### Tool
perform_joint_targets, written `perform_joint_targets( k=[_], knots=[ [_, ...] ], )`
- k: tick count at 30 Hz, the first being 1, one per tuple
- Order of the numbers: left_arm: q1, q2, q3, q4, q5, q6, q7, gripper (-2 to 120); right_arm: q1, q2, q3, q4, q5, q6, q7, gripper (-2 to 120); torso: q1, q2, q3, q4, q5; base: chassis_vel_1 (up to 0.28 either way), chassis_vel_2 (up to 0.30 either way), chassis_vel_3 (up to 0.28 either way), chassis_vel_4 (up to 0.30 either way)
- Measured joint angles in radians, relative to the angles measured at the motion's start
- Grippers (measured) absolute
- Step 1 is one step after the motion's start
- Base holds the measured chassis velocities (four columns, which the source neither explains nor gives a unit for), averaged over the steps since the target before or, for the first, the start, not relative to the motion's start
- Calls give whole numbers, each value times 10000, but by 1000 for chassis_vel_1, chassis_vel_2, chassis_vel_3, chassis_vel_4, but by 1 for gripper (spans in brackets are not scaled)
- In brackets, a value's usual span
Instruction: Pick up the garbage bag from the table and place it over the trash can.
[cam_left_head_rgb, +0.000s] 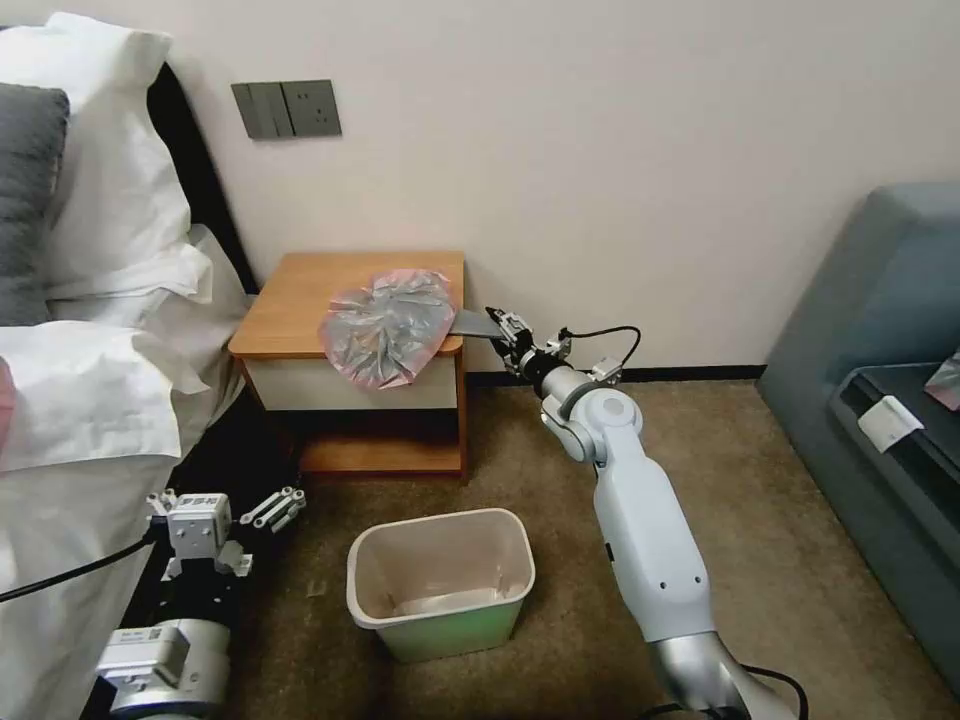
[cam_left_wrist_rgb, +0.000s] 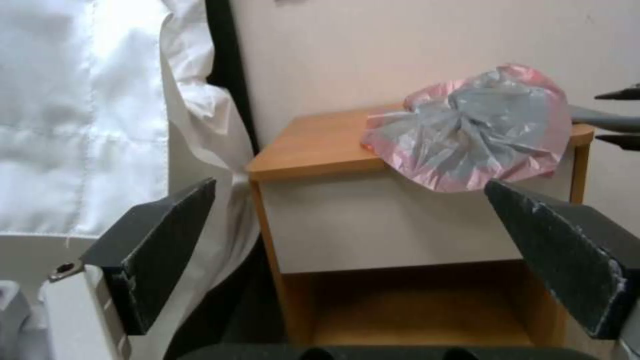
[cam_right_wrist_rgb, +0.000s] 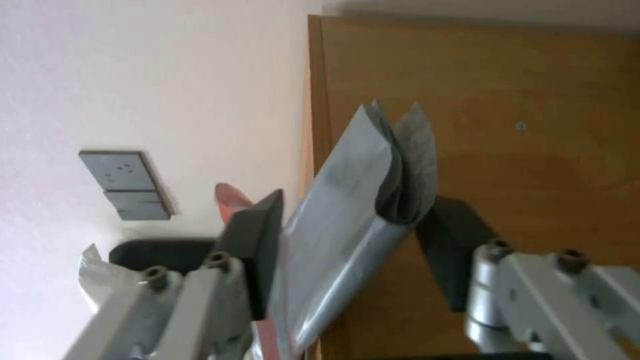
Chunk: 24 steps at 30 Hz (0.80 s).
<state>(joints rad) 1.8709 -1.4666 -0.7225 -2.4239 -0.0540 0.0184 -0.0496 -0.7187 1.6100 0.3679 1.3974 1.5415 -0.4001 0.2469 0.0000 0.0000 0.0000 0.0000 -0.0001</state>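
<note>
Left gripper (cam_left_head_rgb: 272, 508) is held high beside the bed, jaws spread, nothing held. Trash can (cam_left_head_rgb: 440, 580) is set on the carpet before the table (cam_left_head_rgb: 300, 300), mouth up, unlined. Garbage bag (cam_left_head_rgb: 388, 325) is draped over the table's front right corner. Its grey tail is bracketed by right gripper (cam_right_wrist_rgb: 337, 220); pads not yet clamped, by the look of it.

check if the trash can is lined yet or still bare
Still bare. The trash can stands open on the carpet with no liner; the garbage bag lies crumpled on the table.
</note>
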Motion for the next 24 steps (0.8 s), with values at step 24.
perform_joint_targets(
  k=[24],
  knots=[
    [71,-126,-16,-2,201,-263,7,100,-2942,-1508,-1550,5034,-210,144,1911,0,0,0,-3,-1,2,0,0,0,0]
  ],
)
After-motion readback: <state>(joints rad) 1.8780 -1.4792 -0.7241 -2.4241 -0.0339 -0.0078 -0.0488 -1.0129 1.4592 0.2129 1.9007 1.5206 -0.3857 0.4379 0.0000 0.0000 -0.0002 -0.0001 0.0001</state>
